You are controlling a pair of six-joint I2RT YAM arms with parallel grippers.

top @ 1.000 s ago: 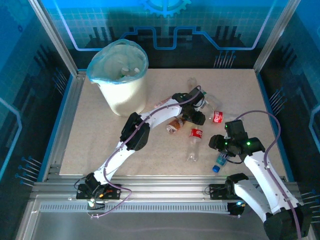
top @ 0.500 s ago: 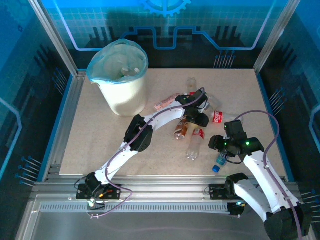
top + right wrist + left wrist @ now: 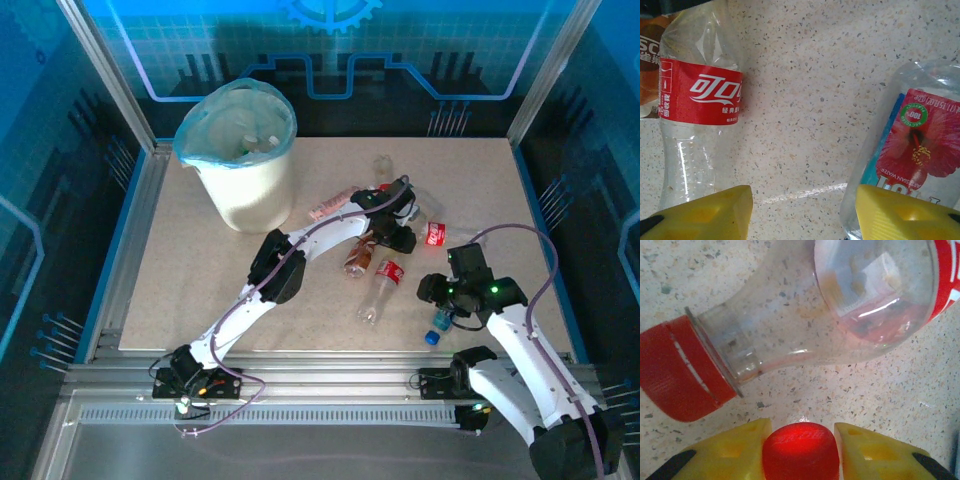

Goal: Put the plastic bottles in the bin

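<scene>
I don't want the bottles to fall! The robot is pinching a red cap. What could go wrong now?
The left gripper pinches only the small round red cap, not the bottle's body. That bottle might swing or slip out on the long way to the bin. Another red-capped bottle lies on the table just ahead of the gripper. It could get bumped during the lift and roll away.
</scene>
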